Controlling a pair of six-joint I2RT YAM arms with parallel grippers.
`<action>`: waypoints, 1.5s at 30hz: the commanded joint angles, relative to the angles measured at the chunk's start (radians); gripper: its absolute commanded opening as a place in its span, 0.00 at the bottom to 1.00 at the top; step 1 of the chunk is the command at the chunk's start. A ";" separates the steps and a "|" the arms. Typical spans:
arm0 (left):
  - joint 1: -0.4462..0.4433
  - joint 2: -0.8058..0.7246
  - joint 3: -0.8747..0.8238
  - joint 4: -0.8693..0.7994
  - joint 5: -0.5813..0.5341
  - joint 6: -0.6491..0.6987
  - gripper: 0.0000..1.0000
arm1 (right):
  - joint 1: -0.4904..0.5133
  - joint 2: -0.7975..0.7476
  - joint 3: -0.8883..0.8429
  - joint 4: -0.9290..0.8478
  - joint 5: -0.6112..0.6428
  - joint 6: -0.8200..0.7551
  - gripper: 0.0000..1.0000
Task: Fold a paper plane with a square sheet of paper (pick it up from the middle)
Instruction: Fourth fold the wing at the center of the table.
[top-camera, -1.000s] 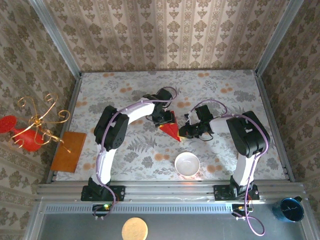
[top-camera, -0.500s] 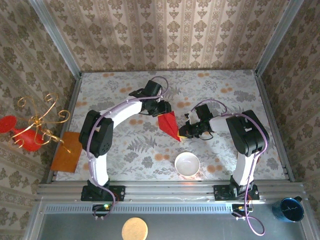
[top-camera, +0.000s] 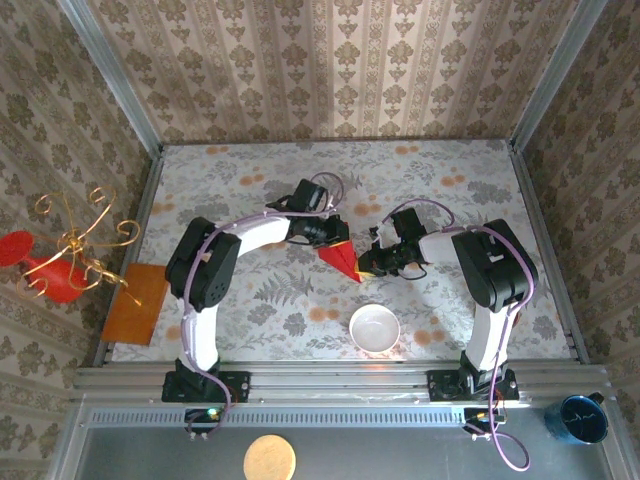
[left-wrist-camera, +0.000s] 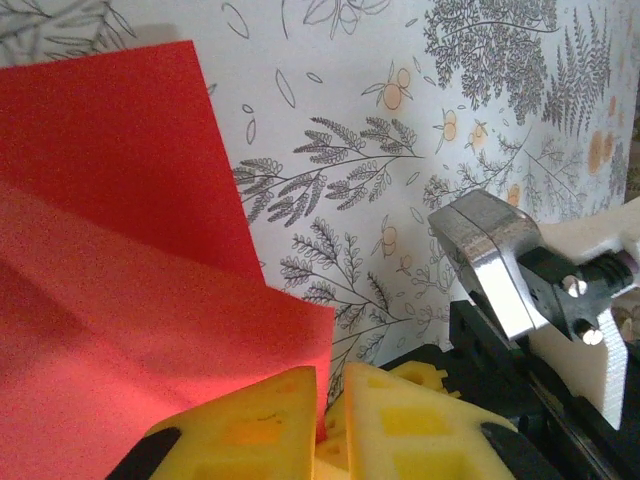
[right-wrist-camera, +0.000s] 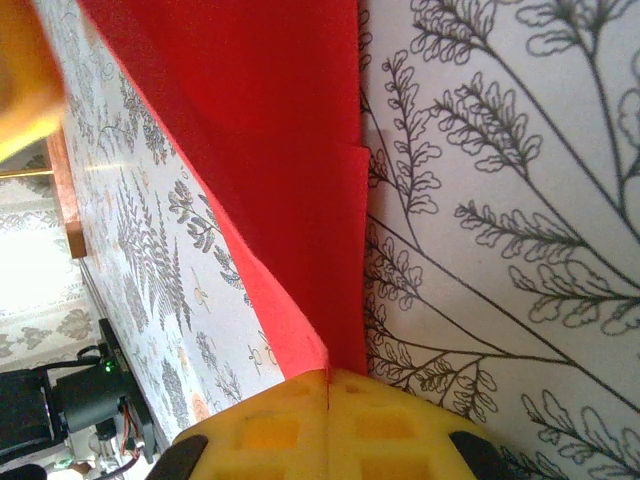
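Red paper (top-camera: 341, 259), part-folded, is lying near the tabletop's middle. Left gripper (left-wrist-camera: 328, 395) is hovering above it; right gripper (right-wrist-camera: 328, 385) is clamping its pointed near end. Risk: if both grip and pull at once, the thin sheet could be tearing, or a slipping pinch skewing the crease.

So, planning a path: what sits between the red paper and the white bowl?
Nothing: in the top view, the table between the red paper and the white bowl is bare.
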 joint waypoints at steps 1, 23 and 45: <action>-0.004 0.038 0.031 0.005 0.031 0.000 0.14 | -0.002 0.046 0.005 -0.027 0.057 0.002 0.05; -0.007 0.104 0.080 -0.054 0.002 0.016 0.11 | -0.009 -0.049 -0.002 -0.058 0.041 0.039 0.26; -0.005 0.120 0.093 -0.068 -0.004 0.007 0.10 | 0.057 -0.118 0.028 -0.094 0.107 0.012 0.14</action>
